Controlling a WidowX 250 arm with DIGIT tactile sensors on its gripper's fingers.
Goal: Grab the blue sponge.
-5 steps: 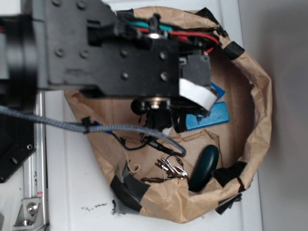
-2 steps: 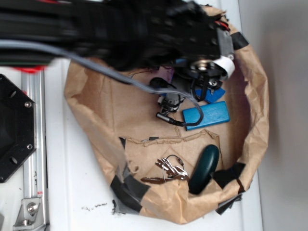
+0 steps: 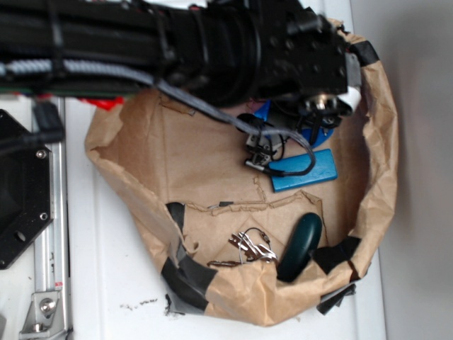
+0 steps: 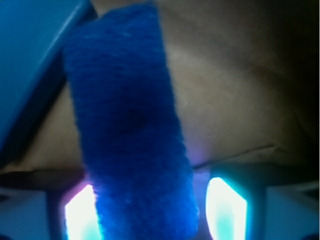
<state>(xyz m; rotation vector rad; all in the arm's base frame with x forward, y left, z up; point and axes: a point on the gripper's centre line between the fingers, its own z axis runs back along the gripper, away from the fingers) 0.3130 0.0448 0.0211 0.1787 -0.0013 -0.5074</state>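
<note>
While the gripper (image 3: 322,117) hangs low over the paper bag's (image 3: 177,152) far right corner, its jaws stand open astride the sponge (image 4: 132,125), not visibly clamping it; a cyan block (image 3: 306,170), keys (image 3: 251,246) and dark green oval (image 3: 300,246) share the bag.

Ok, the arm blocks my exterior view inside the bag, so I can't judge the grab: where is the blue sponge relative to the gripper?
Observer: On the wrist view the blue sponge runs lengthwise between the fingers of the gripper.
Operator: Closed on it?
Observer: It looks open; a thin gap shows between the sponge and the finger on the image's right side.
Operator: Anything crowding it?
Observer: The lighter blue block sits close by at the image's upper left; only bare brown paper lies opposite.
</note>
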